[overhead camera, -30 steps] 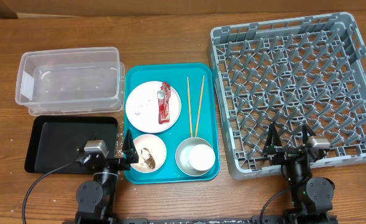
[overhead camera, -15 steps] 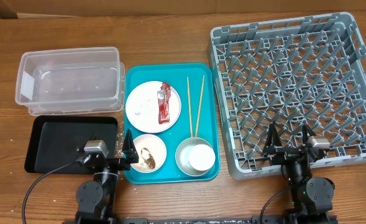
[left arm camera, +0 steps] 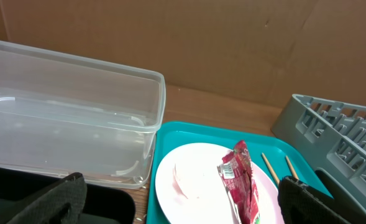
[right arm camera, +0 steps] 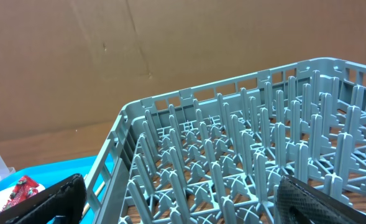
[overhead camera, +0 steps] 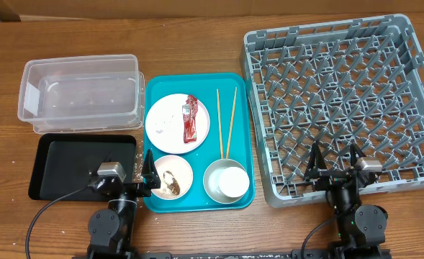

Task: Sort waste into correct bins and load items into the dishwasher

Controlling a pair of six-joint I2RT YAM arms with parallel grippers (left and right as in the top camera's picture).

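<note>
Found empty at far left: clear rectangular plastic tub (overhead camera: 80, 93) and shallow black rectangular plastic tray (overhead camera: 68, 162). Left gripper (overhead camera: 144, 167) spread wide, grasping nothing, parked beside teal serving tray (overhead camera: 197, 79). On that tray, unsorted: round white plate (overhead camera: 170, 122) carrying red printed sauce packet (overhead camera: 191, 119); small white bowl (overhead camera: 172, 167) with brown food scraps (overhead camera: 171, 183); metal bowl (overhead camera: 210, 183) with small white cup (overhead camera: 233, 180) inside; two thin wooden chopsticks (overhead camera: 226, 122). Large square grey plastic dish rack (overhead camera: 341, 101) unloaded. Right gripper (overhead camera: 334, 164) likewise spread, empty, at rack's near edge. Judged: nothing done, everything outstanding. Compared with a second earlier: no change anywhere.
</note>
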